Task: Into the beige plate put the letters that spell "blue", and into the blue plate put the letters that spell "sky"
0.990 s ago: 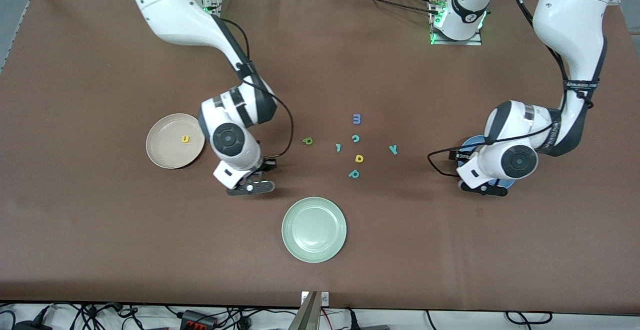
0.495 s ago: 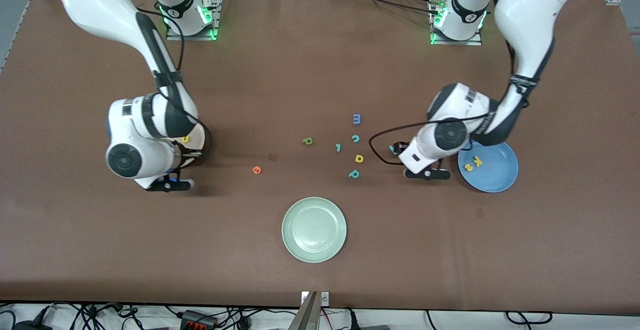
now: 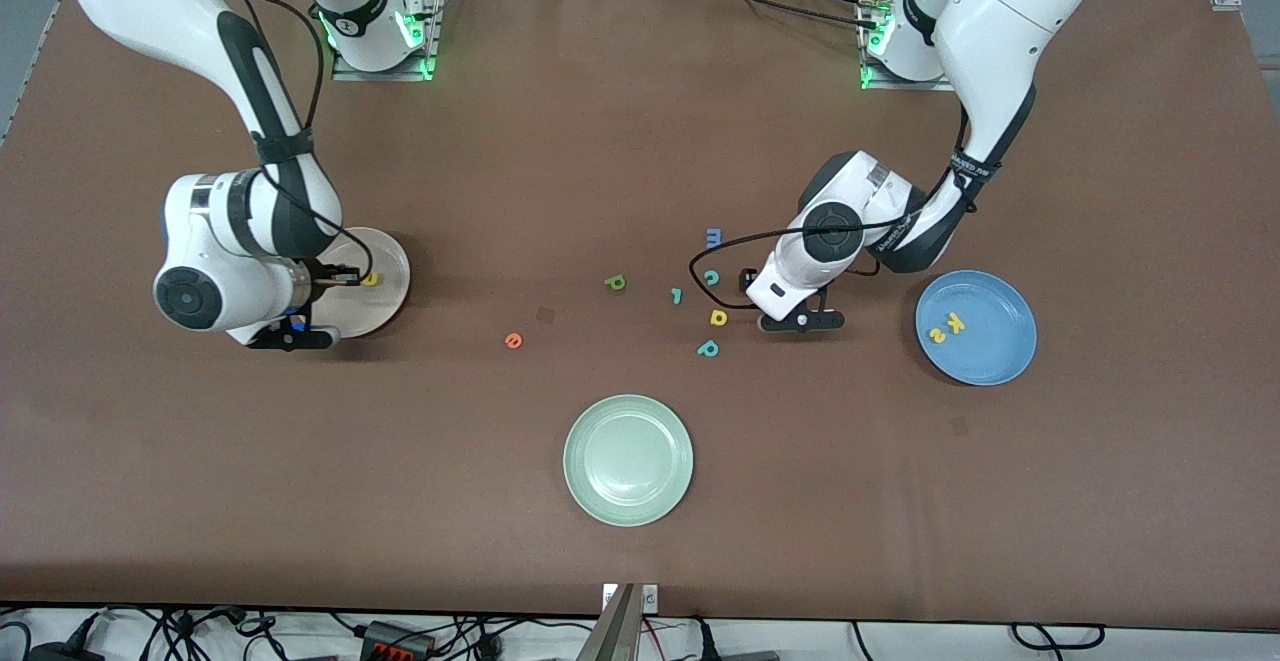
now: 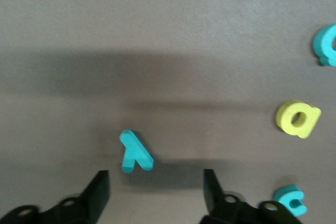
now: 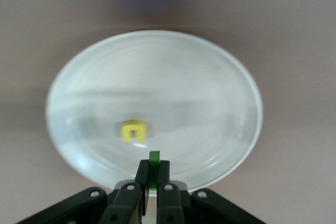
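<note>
My right gripper [image 3: 340, 277] hangs over the rim of the beige plate [image 3: 385, 306], shut on the dark green l [image 5: 154, 160]. The yellow u [image 3: 371, 280] lies in that plate. The orange e [image 3: 513, 341] and green b [image 3: 615, 283] lie on the table toward the middle. In the left wrist view my left gripper [image 4: 156, 192] is open, low over the teal y [image 4: 135, 152], which lies just ahead of its fingertips. The hand hides the y in the front view. The yellow k [image 3: 955, 322] and yellow s [image 3: 937, 335] lie in the blue plate [image 3: 1000, 361].
A pale green plate [image 3: 628, 459] sits nearest the front camera. Loose letters lie beside my left gripper: a blue m [image 3: 714, 237], teal c [image 3: 711, 278], small teal l [image 3: 677, 295], yellow d [image 3: 718, 317] and teal p [image 3: 708, 348].
My right arm has swung from mid-table to the beige plate, carrying the green l and uncovering the orange e. My left arm has left the blue plate and come over the teal y.
</note>
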Controlling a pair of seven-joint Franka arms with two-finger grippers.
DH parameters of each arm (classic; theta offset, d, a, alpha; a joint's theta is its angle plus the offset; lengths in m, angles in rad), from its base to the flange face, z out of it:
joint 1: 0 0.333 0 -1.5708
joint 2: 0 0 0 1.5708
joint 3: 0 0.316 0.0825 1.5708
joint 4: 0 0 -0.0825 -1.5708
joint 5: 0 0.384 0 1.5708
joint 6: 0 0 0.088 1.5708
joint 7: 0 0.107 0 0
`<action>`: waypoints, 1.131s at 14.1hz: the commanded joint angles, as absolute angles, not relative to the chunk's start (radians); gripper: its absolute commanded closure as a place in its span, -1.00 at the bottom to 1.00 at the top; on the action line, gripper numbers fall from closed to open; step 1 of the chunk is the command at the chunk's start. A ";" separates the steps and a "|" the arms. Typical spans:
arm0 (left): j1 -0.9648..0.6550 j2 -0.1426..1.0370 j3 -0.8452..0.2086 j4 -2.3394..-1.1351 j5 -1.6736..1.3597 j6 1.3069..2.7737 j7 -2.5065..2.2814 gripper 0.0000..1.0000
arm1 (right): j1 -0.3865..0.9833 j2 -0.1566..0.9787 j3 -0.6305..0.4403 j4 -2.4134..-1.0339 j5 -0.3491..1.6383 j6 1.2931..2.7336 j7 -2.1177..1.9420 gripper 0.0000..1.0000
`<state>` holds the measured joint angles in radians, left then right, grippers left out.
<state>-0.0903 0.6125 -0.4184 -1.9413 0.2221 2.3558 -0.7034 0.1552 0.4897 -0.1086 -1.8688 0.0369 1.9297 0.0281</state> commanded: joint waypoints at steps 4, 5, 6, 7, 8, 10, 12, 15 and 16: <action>-0.078 0.620 -0.408 -1.945 0.247 2.365 -0.713 -0.31 | 0.140 0.489 -0.095 -1.852 0.029 1.953 0.025 -1.00; -0.078 0.621 -0.408 -1.945 0.247 2.365 -0.713 -0.18 | 0.155 0.489 -0.091 -1.812 0.028 1.944 0.020 -1.00; -0.078 0.621 -0.408 -1.945 0.247 2.365 -0.713 -0.03 | 0.173 0.497 -0.086 -1.772 0.031 1.944 0.015 -1.00; -0.078 0.621 -0.408 -1.945 0.247 2.365 -0.713 0.02 | 0.205 0.521 -0.084 -1.731 0.041 1.945 0.029 -1.00; -0.080 0.621 -0.408 -1.945 0.248 2.365 -0.713 0.13 | 0.227 0.556 -0.083 -1.691 0.051 1.957 0.029 -1.00; -0.078 0.621 -0.408 -1.944 0.249 2.365 -0.713 0.55 | 0.297 0.661 -0.071 -1.544 0.110 1.959 0.023 -1.00; -0.078 0.618 -0.408 -1.945 0.249 2.362 -0.712 0.80 | 0.380 0.730 -0.071 -1.456 0.112 1.960 0.028 -1.00; -0.058 0.589 -0.408 -1.939 0.249 2.330 -0.703 0.83 | 0.433 0.749 -0.071 -1.448 0.106 2.008 0.168 -1.00; -0.048 0.577 -0.408 -1.931 0.249 2.300 -0.700 0.83 | 0.455 0.753 -0.069 -1.448 0.104 2.029 0.173 -1.00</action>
